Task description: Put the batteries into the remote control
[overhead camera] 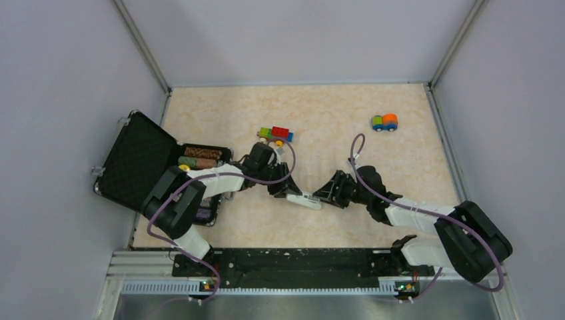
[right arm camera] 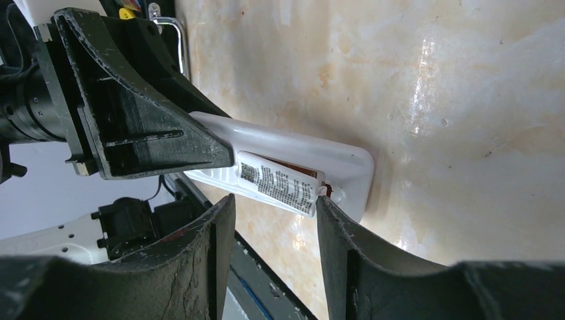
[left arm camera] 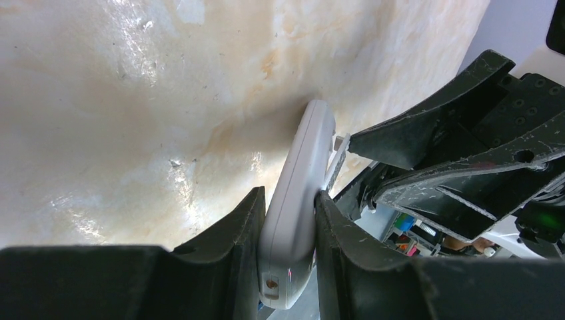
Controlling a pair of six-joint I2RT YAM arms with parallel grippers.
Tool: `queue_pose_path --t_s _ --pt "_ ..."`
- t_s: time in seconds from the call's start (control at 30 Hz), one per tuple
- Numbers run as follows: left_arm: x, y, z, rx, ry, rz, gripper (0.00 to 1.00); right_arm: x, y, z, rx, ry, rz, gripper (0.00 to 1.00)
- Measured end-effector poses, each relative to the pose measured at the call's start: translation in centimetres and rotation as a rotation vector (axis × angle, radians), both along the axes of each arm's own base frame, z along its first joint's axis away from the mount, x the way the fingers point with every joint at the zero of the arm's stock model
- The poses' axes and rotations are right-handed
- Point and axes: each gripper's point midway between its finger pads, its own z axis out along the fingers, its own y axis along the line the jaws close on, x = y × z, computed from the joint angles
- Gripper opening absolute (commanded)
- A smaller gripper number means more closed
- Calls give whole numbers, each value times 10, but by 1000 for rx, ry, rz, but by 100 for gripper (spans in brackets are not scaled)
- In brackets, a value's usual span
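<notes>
Marbled tabletop (overhead camera: 333,113), mid-table toward the near edge: left gripper (left arm camera: 290,200) clamps the remote control (left arm camera: 313,140); right gripper (right arm camera: 274,203) straddles its part-lifted back cover (right arm camera: 276,183), grip unclear. Batteries unseen; loading apparently not begun.

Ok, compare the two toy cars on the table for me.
The brick car is long and blocky, green, red and blue; the round car is shorter, blue and orange. The brick car sits close beside the left arm; the round car stands alone at far right. Both rest on the table, ungripped.
</notes>
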Motion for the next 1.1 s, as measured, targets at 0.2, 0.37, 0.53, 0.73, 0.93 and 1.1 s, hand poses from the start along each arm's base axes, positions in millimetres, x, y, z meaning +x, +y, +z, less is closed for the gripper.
queue_pose_path --t_s 0.2,0.37,0.53,0.73,0.93,1.1 --pt "0 0 0 5 7 0 0 2 -1 0 -14 9 -10 47" --pt "0 0 0 12 10 2 0 12 -4 6 -60 -12 -35 47" --pt "0 0 0 16 14 4 0 37 0 41 -50 -114 -80 50" --pt "0 -3 1 25 6 2 0 60 -1 66 -64 -190 -140 58" --pt "0 -3 2 31 -2 4 0 74 -25 56 -221 -193 -225 59" --pt "1 -2 3 46 -50 -19 0 72 -17 72 -262 -277 -98 61"
